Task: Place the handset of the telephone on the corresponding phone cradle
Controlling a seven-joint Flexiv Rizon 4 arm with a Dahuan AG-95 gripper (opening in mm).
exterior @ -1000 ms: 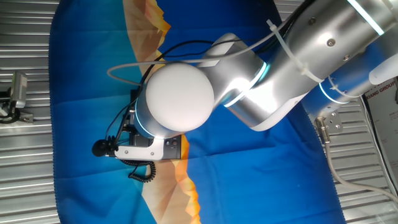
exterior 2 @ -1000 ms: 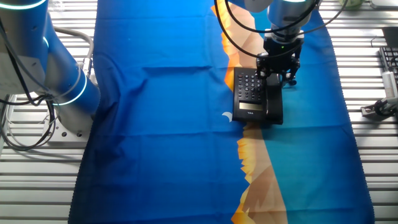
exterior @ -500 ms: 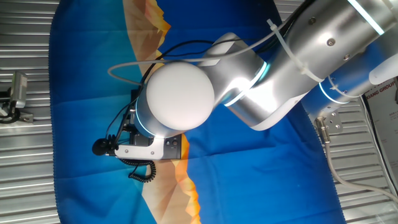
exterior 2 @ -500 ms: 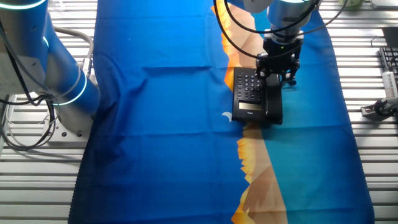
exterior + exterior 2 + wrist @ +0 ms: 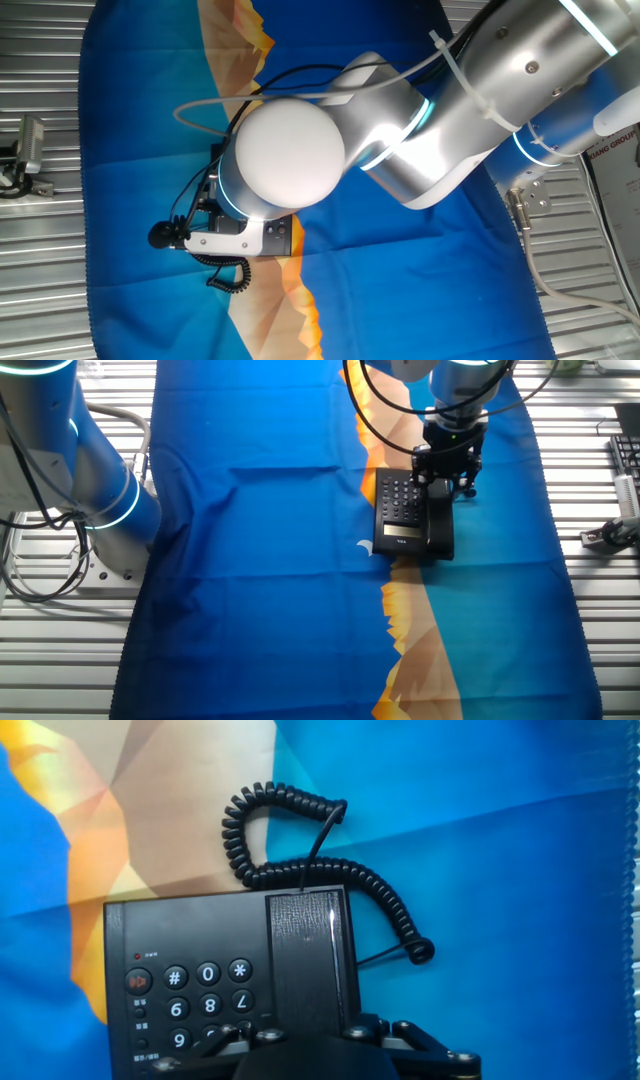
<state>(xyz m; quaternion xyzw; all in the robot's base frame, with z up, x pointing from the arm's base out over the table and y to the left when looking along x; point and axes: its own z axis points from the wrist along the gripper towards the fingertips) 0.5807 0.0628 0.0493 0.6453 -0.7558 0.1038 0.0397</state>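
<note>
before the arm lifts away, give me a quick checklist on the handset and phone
1. Handset lying on the telephone beside the keypad, in line with the body: ok.
2. Handset fully seated in the phone cradle: cannot tell, the near end is hidden.
3. Gripper released from the handset: cannot tell, the fingertips are hidden.
4. Coiled cord lies off the keypad, on the blue cloth: ok.
5. Telephone flat on the cloth: ok.

The phone (image 5: 200, 970) is black plastic, a bit shiny. The handset (image 5: 308, 955) looks rougher, with a fine grain. Its cord (image 5: 300, 870) is curly plastic. The cloth (image 5: 260, 560) is soft and creased. The tabletop (image 5: 600, 610) is ribbed metal.
</note>
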